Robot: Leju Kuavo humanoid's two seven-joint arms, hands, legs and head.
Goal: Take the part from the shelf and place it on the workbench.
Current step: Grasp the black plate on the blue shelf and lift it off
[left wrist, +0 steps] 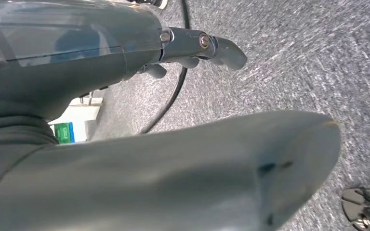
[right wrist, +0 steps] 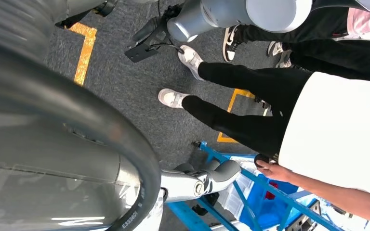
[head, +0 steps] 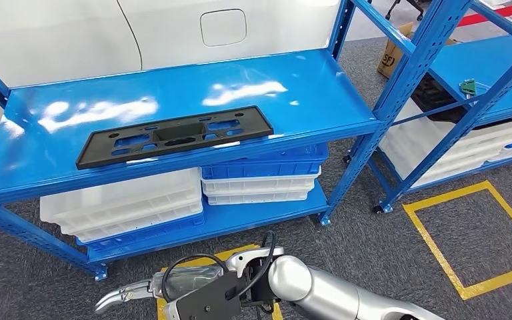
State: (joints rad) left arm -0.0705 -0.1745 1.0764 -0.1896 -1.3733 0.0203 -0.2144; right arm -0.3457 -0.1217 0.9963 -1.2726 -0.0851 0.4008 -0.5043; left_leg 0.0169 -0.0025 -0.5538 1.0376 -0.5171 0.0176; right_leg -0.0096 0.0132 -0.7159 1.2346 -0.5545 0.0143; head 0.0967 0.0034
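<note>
A flat, black, slotted plastic part (head: 175, 135) lies lengthwise on the glossy blue metal shelf (head: 320, 87). Near the speckled grey carpet, the left hand (head: 130, 293) holds nothing, fingers slightly apart. The right hand (right wrist: 207, 178) also grips nothing, though its spread is unclear.

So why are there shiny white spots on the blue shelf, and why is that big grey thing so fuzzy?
Head view: the white patches are glare from lights bouncing off the glossy blue shelf, just behind the matte black part, which stays sharp. Left wrist view: the big grey thumb of the left hand sits so close to the camera that it blurs, while the carpet looks streaky.
</note>
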